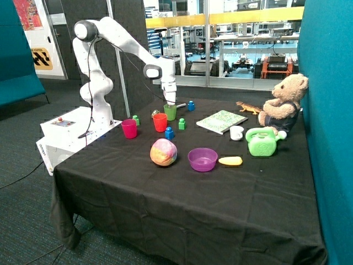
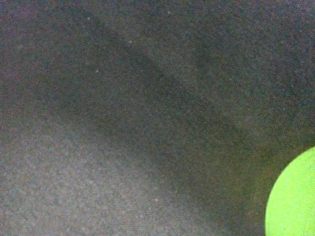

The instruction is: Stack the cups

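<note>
Outside view: tool (image 1: 170, 103) hangs right over the green cup (image 1: 170, 112), grip state unreadable. Light, stiff, slick plastic; pinch one rim wall.

From my seat the arm (image 1: 118, 44) is arched up from its base and bent down at the elbow, wrist vertical. Gripper (image 1: 170, 103) points straight down, sitting right at the rim of the green cup (image 1: 170, 112).
</note>
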You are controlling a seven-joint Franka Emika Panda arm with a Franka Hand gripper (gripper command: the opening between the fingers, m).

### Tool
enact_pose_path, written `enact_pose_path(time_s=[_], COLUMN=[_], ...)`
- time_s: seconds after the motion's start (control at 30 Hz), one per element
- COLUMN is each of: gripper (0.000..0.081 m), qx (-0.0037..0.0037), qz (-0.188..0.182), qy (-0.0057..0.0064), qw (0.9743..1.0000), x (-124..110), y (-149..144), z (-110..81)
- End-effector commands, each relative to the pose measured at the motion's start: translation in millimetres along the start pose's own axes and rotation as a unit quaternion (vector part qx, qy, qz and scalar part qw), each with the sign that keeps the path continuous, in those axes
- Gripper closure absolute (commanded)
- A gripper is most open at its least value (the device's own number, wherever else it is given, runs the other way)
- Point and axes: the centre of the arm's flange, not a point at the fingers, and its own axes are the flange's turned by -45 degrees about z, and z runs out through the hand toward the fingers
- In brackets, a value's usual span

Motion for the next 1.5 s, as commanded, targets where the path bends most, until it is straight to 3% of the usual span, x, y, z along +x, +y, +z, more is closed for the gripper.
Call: enact_pose_path(time_s=[0.0, 0.13, 0.33, 0.6, 1.07, 1.3, 1.37, 1.4, 1.43, 1.47], gripper=[0.0808, 0.0808, 0.0808, 0.0808, 0.0808, 0.0808, 0.0808, 0.0808, 0.0808, 0.0808], qx=[-0.00007, -0.00008, -0.00006, 0.00000, 0.00013, 0.00026, 0.00031, 0.00033, 0.00036, 0.00036], qz=[-0.002, -0.003, 0.007, 0.031, 0.091, 0.147, 0.173, 0.178, 0.194, 0.194], qy=[0.0022, 0.0022, 0.0022, 0.0022, 0.0022, 0.0022, 0.0022, 0.0022, 0.0022, 0.0022], qw=[1.0000, 1.0000, 1.0000, 0.9995, 0.9958, 0.9891, 0.9848, 0.9840, 0.9810, 0.9810], x=[-4.6, -3.4, 7.5, 10.1, 7.0, 1.1, -3.1, -5.1, -8.3, -9.8], y=[-5.4, -5.5, 8.3, 23.6, 45.0, 58.1, 62.3, 63.9, 65.9, 66.9], z=[-5.6, -15.1, -49.7, -70.6, -100.3, -114.4, -118.2, -119.5, -121.2, -122.1])
